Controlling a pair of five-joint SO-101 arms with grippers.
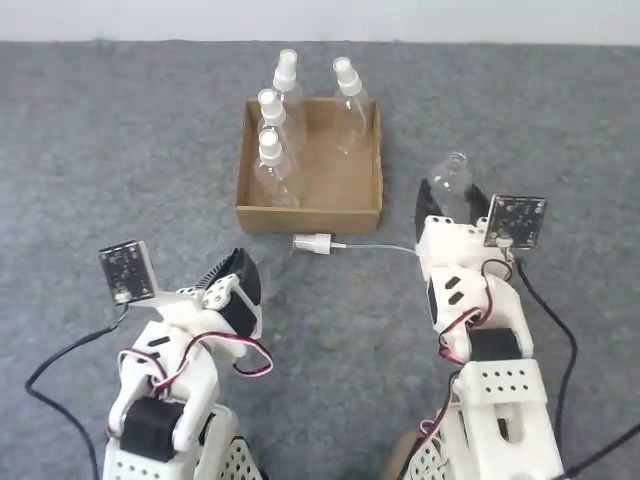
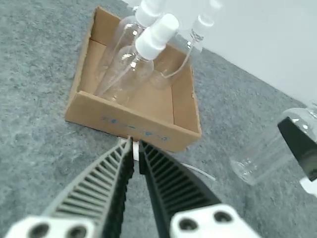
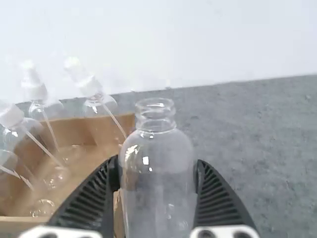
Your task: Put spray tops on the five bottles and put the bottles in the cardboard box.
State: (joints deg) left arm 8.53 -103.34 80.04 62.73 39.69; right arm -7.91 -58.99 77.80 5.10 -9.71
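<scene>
Right wrist view: right gripper (image 3: pixel 157 168) pinches an uncapped bottle (image 3: pixel 156 141). High view: left gripper (image 2: pixel 133 148) pressed together, near the loose spray top (image 1: pixel 313 243).

A grey, felt-like table covering (image 1: pixel 120 150) runs back to a plain white wall (image 1: pixel 500 18).

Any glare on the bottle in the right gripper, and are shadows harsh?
Right wrist view: small bright glints on the bottle. High view: even light, no hard shadow by the cardboard box. Left wrist view: far spray tops fade into the bright wall.
</scene>
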